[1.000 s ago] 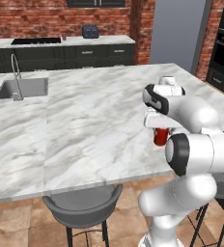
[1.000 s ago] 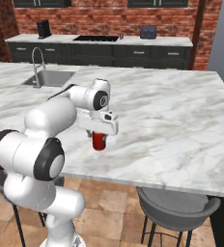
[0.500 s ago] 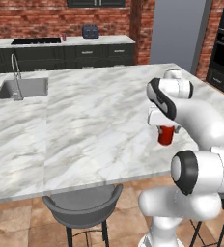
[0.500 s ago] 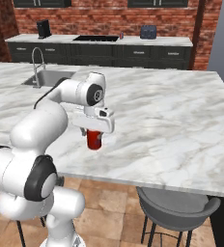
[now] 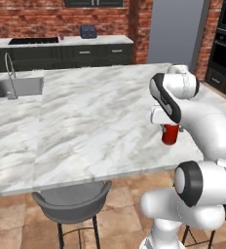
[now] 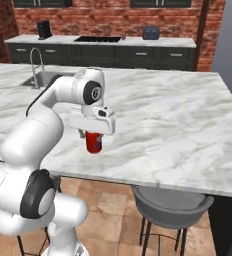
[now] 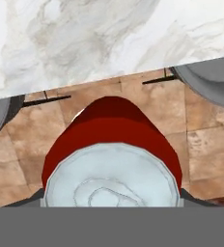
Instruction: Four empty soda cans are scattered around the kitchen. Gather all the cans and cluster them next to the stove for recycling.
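A red soda can (image 5: pixel 170 134) with a silver top (image 7: pixel 112 176) hangs upright in my gripper (image 5: pixel 170 127), which is shut on it. It is held above the near edge of the white marble island (image 5: pixel 90 121). Looking down in the hand view, the can (image 7: pixel 109 128) has terracotta floor under it and the marble edge just beyond it. From the right base view the can (image 6: pixel 93 142) sits under the white hand (image 6: pixel 93 122). The black stove (image 5: pixel 34 41) (image 6: pixel 98 39) lies in the back counter, far from the gripper. A small reddish thing (image 5: pixel 61 36) stands by it.
A sink with a tall faucet (image 5: pixel 10 73) is set in the island's left end. Grey stools (image 5: pixel 73 202) (image 6: pixel 170 205) stand below the island's near edge. A dark toaster (image 5: pixel 88 31) sits on the back counter, and wall ovens (image 5: pixel 224 44) stand at the right.
The arm has turned its elbow and carried the held red can a little toward the island's near edge. The grip has stayed the same.
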